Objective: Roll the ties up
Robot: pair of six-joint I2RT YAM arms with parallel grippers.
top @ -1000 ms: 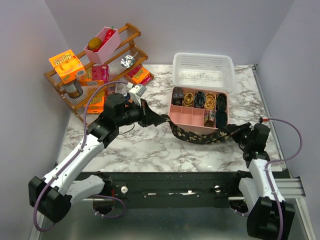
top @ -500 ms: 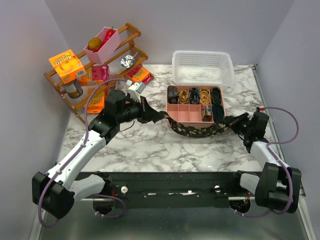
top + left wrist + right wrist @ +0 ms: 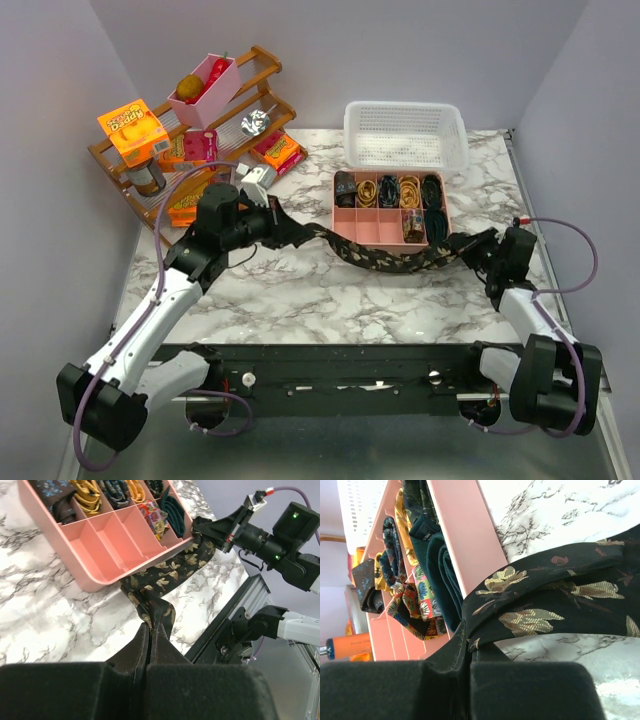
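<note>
A black tie with gold leaf pattern [image 3: 385,258] hangs stretched between my two grippers, in front of the pink divided tray [image 3: 370,224]. My left gripper [image 3: 290,228] is shut on its left end; in the left wrist view my left gripper [image 3: 149,626] pinches the tie [image 3: 165,577]. My right gripper [image 3: 470,243] is shut on its right end; in the right wrist view my right gripper [image 3: 468,641] clamps the tie [image 3: 545,607]. Several rolled ties [image 3: 390,190] sit in the tray's back compartments, also seen in the right wrist view [image 3: 415,610].
A white mesh basket [image 3: 405,135] stands behind the pink tray [image 3: 100,535]. A wooden rack [image 3: 190,130] with snack boxes and a pink bin stands at the back left. The marble table's front edge [image 3: 350,340] runs just ahead of the arm bases.
The left gripper has pulled its end of the tie left and back, and the right gripper has shifted slightly, so the tie hangs straighter. The pink tray slid back toward the basket.
</note>
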